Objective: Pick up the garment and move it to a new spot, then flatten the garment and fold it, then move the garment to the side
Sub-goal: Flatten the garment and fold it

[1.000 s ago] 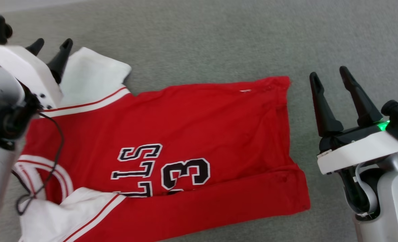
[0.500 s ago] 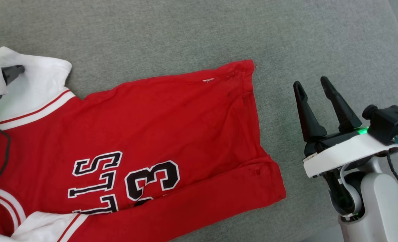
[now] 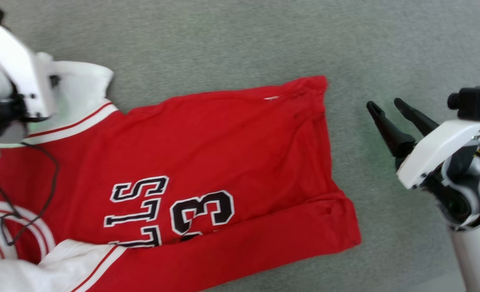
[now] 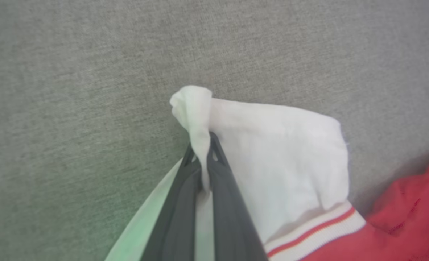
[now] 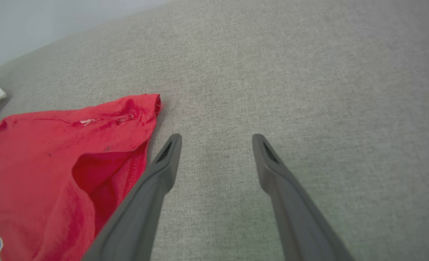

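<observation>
Head: red jersey (image 3: 207, 162) spread on grey fabric (image 3: 264, 40); right gripper (image 3: 385, 104) open, empty, beside hem (image 3: 321, 129). Left wrist: left gripper (image 4: 203, 145) now pinched on white sleeve (image 4: 272, 145), open a second ago; looks like sleeve flattening. Right wrist: fingers (image 5: 156, 181) apart near hem corner (image 5: 149, 103).

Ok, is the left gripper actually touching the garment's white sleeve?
Touching. The left wrist view shows the left gripper shut on the garment, with a fold of its white sleeve pinched between the two dark fingers.
</observation>
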